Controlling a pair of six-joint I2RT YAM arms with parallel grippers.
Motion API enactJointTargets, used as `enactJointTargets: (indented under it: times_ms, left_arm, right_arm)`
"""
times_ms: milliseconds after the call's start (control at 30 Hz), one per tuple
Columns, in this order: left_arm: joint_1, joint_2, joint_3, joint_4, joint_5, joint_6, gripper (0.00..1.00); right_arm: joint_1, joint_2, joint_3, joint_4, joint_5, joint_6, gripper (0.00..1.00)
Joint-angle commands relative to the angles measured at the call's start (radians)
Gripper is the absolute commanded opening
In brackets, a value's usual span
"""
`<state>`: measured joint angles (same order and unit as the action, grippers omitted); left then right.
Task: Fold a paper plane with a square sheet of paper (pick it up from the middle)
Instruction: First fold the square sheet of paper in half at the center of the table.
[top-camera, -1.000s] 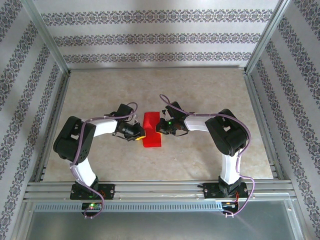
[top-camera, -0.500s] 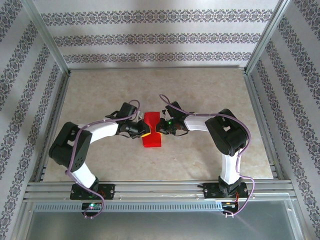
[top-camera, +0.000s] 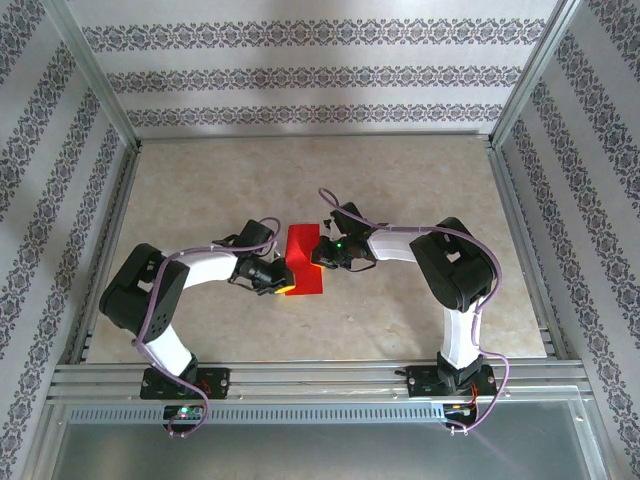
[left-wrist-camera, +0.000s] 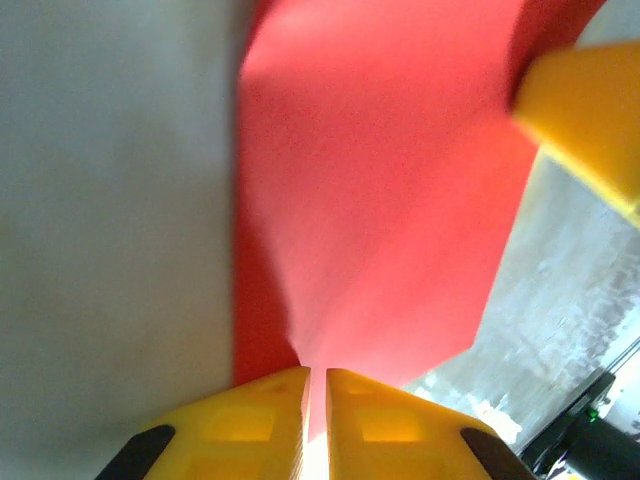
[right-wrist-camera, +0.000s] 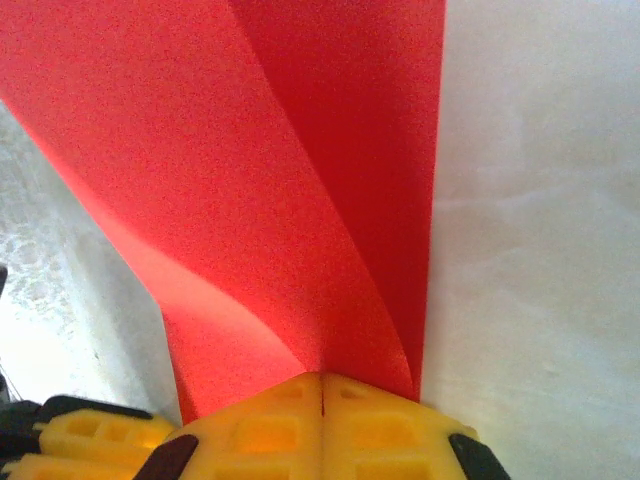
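Observation:
The red sheet of paper (top-camera: 304, 243) lies folded and partly lifted in the middle of the table, between the two arms. My left gripper (top-camera: 284, 286) is slightly open at its near left edge; in the left wrist view the paper (left-wrist-camera: 380, 180) runs into the thin slit between the yellow fingertips (left-wrist-camera: 270, 400) of that gripper (left-wrist-camera: 316, 385). My right gripper (top-camera: 320, 259) is shut on the right edge. In the right wrist view the paper (right-wrist-camera: 280, 170) rises in a curled fold out of the closed gripper (right-wrist-camera: 322, 385).
The beige tabletop (top-camera: 400, 180) stretches behind the paper. Aluminium frame rails (top-camera: 300, 378) run along the near edge, and patterned walls close in the sides and back. The right gripper's yellow finger (left-wrist-camera: 585, 110) shows in the left wrist view.
My left gripper has slid toward the near edge along the paper's left side, its arm shifting with it. The right gripper has stayed in place.

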<state>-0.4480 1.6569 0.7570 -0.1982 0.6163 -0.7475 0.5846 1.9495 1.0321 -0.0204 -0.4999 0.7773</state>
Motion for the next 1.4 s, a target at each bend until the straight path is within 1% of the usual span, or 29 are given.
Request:
enactJointTargets:
  times_ms: [0, 100, 200, 367, 533, 667, 867, 933, 1000, 1100, 1167, 1233, 1367]
  left_arm:
    - [0.024, -0.066, -0.030, -0.221, -0.034, 0.059, 0.14]
    - [0.028, -0.135, 0.034, -0.232, 0.000, 0.039, 0.15]
    - [0.029, -0.161, 0.083, -0.153, 0.004, -0.016, 0.15]
    - [0.024, -0.055, 0.081, -0.015, -0.006, -0.084, 0.14]
    - [0.005, 0.045, 0.087, 0.032, -0.006, -0.098, 0.13]
    - [0.003, 0.041, 0.032, 0.022, -0.021, -0.075, 0.13]
    - [-0.004, -0.077, -0.119, -0.052, -0.066, -0.075, 0.13]
    - [-0.010, -0.117, -0.137, -0.123, -0.085, -0.045, 0.13]
    - [-0.014, -0.155, -0.121, -0.209, -0.105, 0.002, 0.13]
    - [-0.015, -0.211, -0.067, -0.271, -0.131, 0.033, 0.13]
    - [-0.013, -0.237, -0.028, -0.247, -0.138, 0.026, 0.14]
    - [-0.009, -0.236, 0.013, -0.185, -0.132, 0.010, 0.14]
    - [0.010, -0.135, 0.100, -0.060, -0.124, -0.015, 0.14]
  right_arm:
    - [-0.006, 0.118, -0.069, -0.247, 0.158, -0.035, 0.01]
    - [-0.006, 0.121, -0.068, -0.247, 0.159, -0.035, 0.01]
    - [-0.007, 0.122, -0.065, -0.247, 0.153, -0.033, 0.01]
    - [-0.006, 0.129, -0.060, -0.249, 0.152, -0.032, 0.01]
    - [-0.008, 0.124, -0.060, -0.255, 0.153, -0.033, 0.01]
    - [-0.009, 0.123, -0.062, -0.256, 0.152, -0.033, 0.01]
    - [-0.012, 0.118, -0.057, -0.275, 0.157, -0.051, 0.01]
    - [-0.014, 0.121, -0.052, -0.282, 0.159, -0.058, 0.01]
    - [-0.014, 0.122, -0.048, -0.290, 0.161, -0.068, 0.01]
    - [-0.015, 0.119, -0.043, -0.302, 0.170, -0.083, 0.01]
    - [-0.018, 0.118, -0.042, -0.308, 0.177, -0.090, 0.01]
    - [-0.022, 0.116, -0.041, -0.308, 0.179, -0.093, 0.01]
    - [-0.025, 0.111, -0.039, -0.311, 0.179, -0.093, 0.01]
